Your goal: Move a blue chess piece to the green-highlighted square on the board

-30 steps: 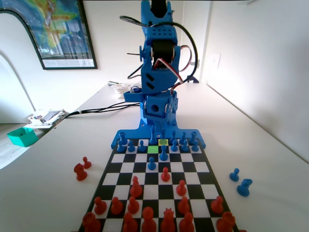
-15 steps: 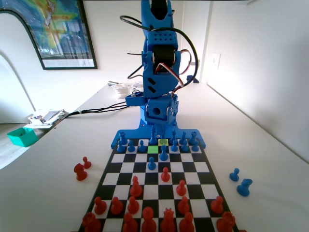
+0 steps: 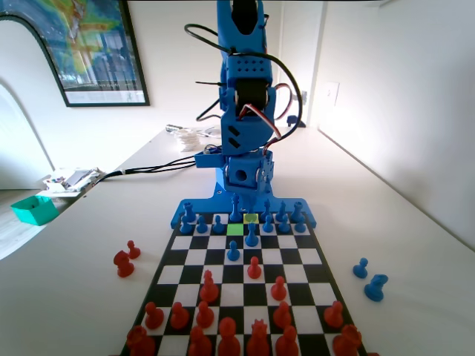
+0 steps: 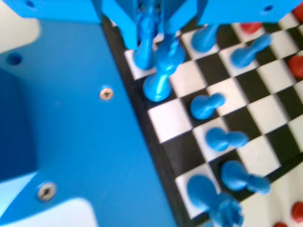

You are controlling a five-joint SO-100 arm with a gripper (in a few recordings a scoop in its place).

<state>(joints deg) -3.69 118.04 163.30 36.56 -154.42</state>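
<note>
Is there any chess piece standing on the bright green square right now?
No, in the fixed view the green-highlighted square is bare, with blue pieces on the squares around it.

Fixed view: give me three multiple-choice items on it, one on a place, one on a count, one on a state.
1. Where on the board does the green-highlighted square lie?
A. Near the far end, by the blue arm
B. At the near end, among the red pieces
C. In the board's middle row

2. How many blue pieces stand on the table, right of the board?
A. None
B. Two
C. Five

3. What is the state of the green-highlighted square?
A. A red piece stands on it
B. A tall blue piece lies toppled on it
C. It is bare

Answers:
1 A, since the green cell sits in the second row from the arm's base.
2 B, since one blue piece and a second stand off the board on the right.
3 C, since the whole green cell shows, with nothing on it.
</note>
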